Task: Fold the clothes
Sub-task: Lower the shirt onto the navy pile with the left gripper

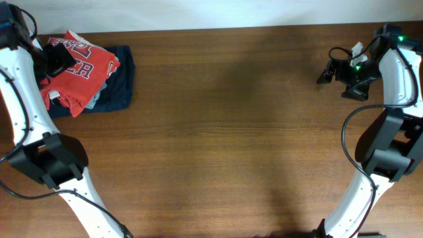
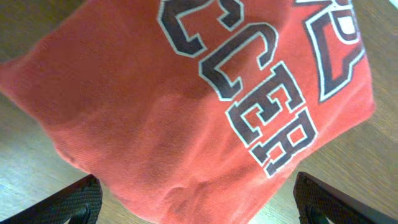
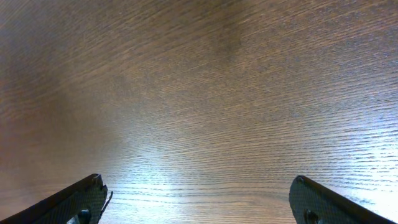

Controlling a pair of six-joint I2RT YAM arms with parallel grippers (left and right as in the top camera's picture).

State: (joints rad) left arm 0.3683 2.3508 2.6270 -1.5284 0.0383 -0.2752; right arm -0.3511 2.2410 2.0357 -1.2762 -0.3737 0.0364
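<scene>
Cotton in coral red fills the far-left back corner of the counter (image 1: pixel 218 132), where the shirt (image 1: pixel 82 66) lies as a compact, slightly rumpled bundle. It rests on top of a folded navy garment (image 1: pixel 122 82), which shows along its right and lower sides. The left fingers (image 2: pixel 71 202) hang directly over the bundle, spread wide and gripping nothing. The wrist view looks down between them onto a matte, finely ribbed knit. Block lettering (image 2: pixel 249 93), dark with white outlines, runs diagonally across the top panel, and soft creases gather toward the near edge. The shirt looks light, limp and thin. It would likely sag and spill out of its folds if lifted by a single layer, though the knit should not slip between the fingers. The soundest hold is probably a pinch through all the layers at a folded edge or corner, with the second arm taking the opposite side. The middle of the counter is dark brown wood with a straight, close grain and a dull sheen. At the far right, near the back edge, the right fingers (image 3: pixel 68 199) are also spread to their widest and hold nothing, hanging above bare wood well away from the shirt.
</scene>
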